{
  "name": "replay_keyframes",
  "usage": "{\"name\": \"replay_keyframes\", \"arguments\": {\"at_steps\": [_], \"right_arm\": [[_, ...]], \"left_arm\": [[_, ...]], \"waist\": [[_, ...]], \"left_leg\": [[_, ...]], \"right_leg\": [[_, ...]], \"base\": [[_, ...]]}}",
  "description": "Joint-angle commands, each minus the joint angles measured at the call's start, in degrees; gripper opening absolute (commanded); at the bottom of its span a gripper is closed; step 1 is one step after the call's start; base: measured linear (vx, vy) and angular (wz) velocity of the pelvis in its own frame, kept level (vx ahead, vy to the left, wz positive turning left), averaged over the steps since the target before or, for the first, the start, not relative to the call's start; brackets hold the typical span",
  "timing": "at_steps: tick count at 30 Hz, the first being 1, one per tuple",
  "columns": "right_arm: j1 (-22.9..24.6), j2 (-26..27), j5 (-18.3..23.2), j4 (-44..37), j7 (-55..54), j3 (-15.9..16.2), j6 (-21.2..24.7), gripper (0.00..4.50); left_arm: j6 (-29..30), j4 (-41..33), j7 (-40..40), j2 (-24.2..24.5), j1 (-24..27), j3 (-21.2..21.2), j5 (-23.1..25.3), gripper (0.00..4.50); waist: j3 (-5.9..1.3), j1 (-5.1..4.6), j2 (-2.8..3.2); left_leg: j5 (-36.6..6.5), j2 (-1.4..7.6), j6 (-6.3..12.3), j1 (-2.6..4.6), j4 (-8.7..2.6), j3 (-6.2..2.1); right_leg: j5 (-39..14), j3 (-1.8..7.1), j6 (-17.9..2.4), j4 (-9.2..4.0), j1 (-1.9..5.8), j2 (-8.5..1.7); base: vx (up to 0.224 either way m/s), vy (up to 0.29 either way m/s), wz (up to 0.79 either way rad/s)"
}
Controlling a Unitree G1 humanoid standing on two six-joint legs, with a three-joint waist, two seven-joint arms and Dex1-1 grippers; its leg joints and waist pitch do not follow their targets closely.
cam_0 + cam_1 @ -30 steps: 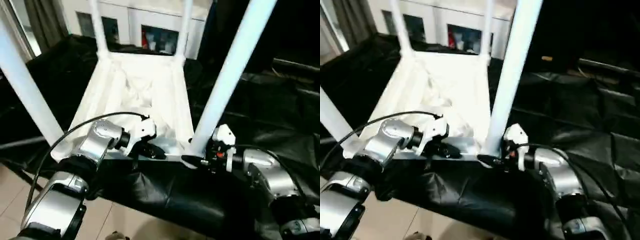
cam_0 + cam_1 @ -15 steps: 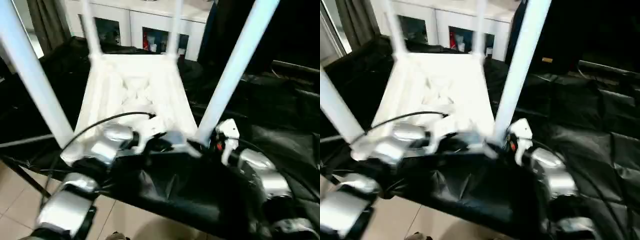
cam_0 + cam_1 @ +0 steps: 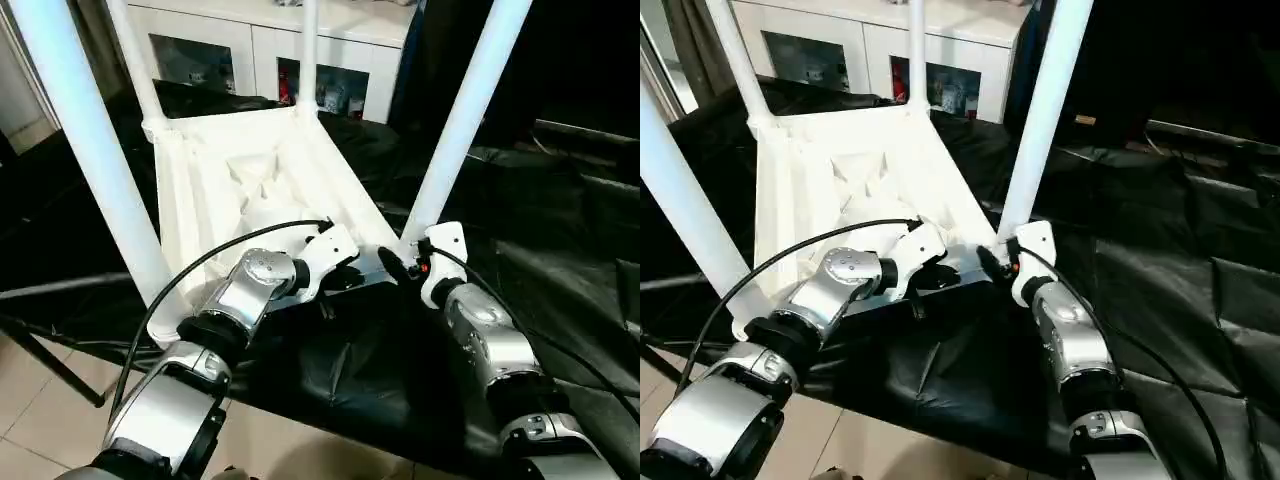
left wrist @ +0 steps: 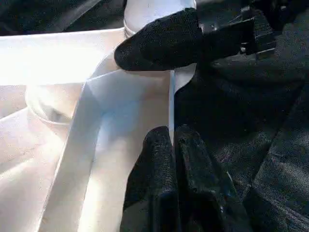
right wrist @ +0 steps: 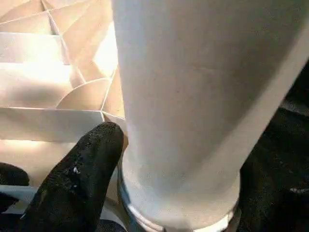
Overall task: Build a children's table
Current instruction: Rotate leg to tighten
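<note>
Underneath, black sheeting (image 3: pixel 560 230) covers the surface; a white cabinet (image 3: pixel 250 50) stands behind.

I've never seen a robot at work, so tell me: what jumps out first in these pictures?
A white children's table lies upside down on a black-draped surface, its four legs pointing up. Both silver arms meet at its near edge: the left pincer is shut on the table's rim, while the right pincer sits at the base of the near right leg.
</note>
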Motion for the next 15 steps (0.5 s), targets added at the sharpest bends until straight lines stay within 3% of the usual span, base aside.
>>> {"name": "replay_keyframes", "arguments": {"at_steps": [1, 5, 6, 8, 11, 15], "right_arm": [[0.9, 0.4, 1.8, -1.5, 9.9, 5.2, 2.5, 3.49], [4.4, -5.2, 3.9, -7.6, 22.3, 7.5, 2.5, 3.49], [6.3, -8.6, 5.5, -11.0, 29.3, 8.0, 2.6, 3.49], [7.2, -10.9, 6.6, -13.0, 33.3, 8.1, 3.0, 3.49], [7.9, -13.2, 7.6, -14.4, 37.4, 8.5, 3.5, 3.49], [8.3, -14.5, 7.9, -15.1, 40.3, 8.8, 3.4, 3.49]], "left_arm": [[-2.1, 0.5, -2.1, -1.5, 0.0, -0.2, -2.1, 0.00], [-2.4, -0.9, -9.1, 1.6, 0.8, -0.5, -3.2, 0.00], [-2.8, -1.9, -14.2, 3.9, 1.6, -1.1, -3.7, 0.00], [-3.5, -3.5, -19.5, 6.0, 2.6, -1.5, -4.7, 0.00], [-3.2, -5.0, -24.6, 8.5, 3.5, -2.0, -5.4, 0.00], [-2.0, -5.9, -28.1, 10.3, 3.9, -1.4, -6.6, 0.00]], "waist": [[-2.50, -0.10, -0.68], [-2.59, 0.60, -0.84], [-2.64, 0.83, -0.93], [-2.79, 0.94, -0.88], [-2.86, 1.05, -0.74], [-2.88, 1.30, -0.68]], "left_leg": [[-19.9, 1.33, 2.05, 0.62, -4.07, -0.86], [-17.6, 1.47, 3.36, 0.73, -3.81, -0.60], [-16.4, 1.54, 4.36, 0.60, -3.72, -0.54], [-14.4, 1.65, 5.09, 0.26, -3.65, -0.56], [-12.1, 1.90, 5.17, 0.20, -3.53, -0.40], [-12.5, 2.02, 4.51, 0.48, -3.45, -0.25]], "right_leg": [[-22.6, 1.66, -8.3, -4.86, 1.62, -2.62], [-19.3, 1.77, -9.1, -4.65, 1.82, -2.70], [-16.9, 1.81, -10.1, -4.30, 2.06, -2.69], [-14.3, 1.78, -11.0, -3.78, 2.33, -2.77], [-10.2, 1.54, -13.0, -3.03, 2.31, -2.41], [-9.1, 1.60, -14.2, -2.71, 2.23, -2.47]], "base": [[0.000, 0.000, 0.00], [0.000, 0.000, 0.00], [0.000, 0.000, 0.00], [0.000, 0.000, 0.00], [0.000, 0.000, 0.00], [0.000, 0.000, 0.00]]}}
